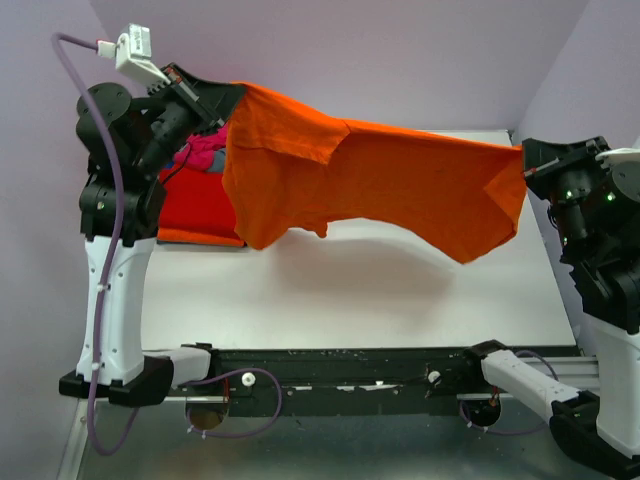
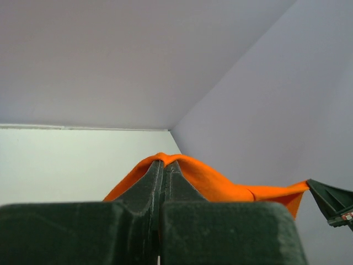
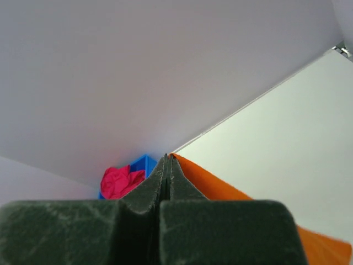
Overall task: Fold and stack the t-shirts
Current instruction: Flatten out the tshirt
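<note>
Where orange t-shirt (image 1: 380, 180) hangs stretched, red t-shirt (image 1: 197, 207) behind partly hidden.

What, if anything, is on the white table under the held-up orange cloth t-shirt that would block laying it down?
Nothing visible. The orange cloth t-shirt hangs between the left gripper and right gripper over bare white table showing only its shadow; a flat red cloth shirt lies at its left end.

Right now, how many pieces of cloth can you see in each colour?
Orange: 2, the orange t-shirt held aloft and an orange strip under the red.
Red: 1, the red t-shirt.
Pink: 1, the pink cloth in the blue bin.
Grey: 1, the grey cloth beside the pink one.
Total: 5.
</note>
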